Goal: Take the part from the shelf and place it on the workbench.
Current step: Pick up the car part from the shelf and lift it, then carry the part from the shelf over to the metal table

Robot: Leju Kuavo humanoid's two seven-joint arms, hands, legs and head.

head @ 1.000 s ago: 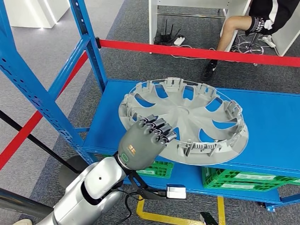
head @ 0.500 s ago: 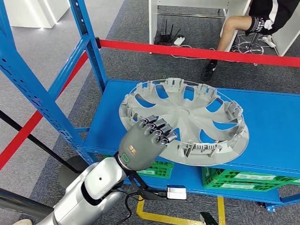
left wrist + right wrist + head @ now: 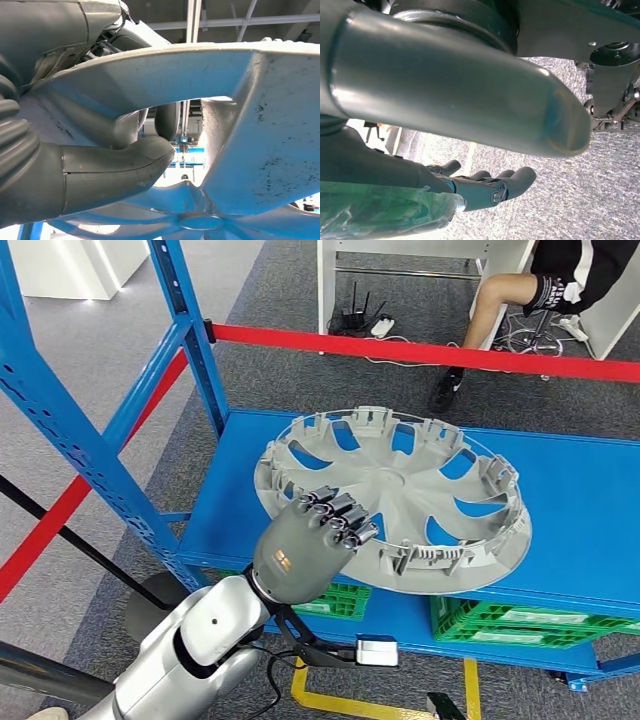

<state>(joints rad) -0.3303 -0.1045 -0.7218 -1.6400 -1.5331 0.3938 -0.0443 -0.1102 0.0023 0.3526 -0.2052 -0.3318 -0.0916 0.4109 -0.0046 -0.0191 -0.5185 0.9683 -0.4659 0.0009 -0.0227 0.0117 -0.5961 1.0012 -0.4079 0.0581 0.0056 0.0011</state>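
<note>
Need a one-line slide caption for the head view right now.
Left hand grips the near rim of the grey wheel cover held above the blue shelf.

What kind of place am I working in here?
Probably a workshop or industrial test area: blue steel shelving with a grey wheel cover held above it, green crates underneath, and red barrier tape cordoning it off.

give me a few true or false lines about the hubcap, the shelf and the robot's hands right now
1. The left hand grips the near rim of the hubcap. True.
2. The hubcap is over the blue shelf. True.
3. The hubcap is red. False: it is grey.
4. Green crates sit on top of the hubcap. False: they are on the level below the shelf.
5. The right hand holds the hubcap. False: it hangs over grey floor, holding nothing.
</note>
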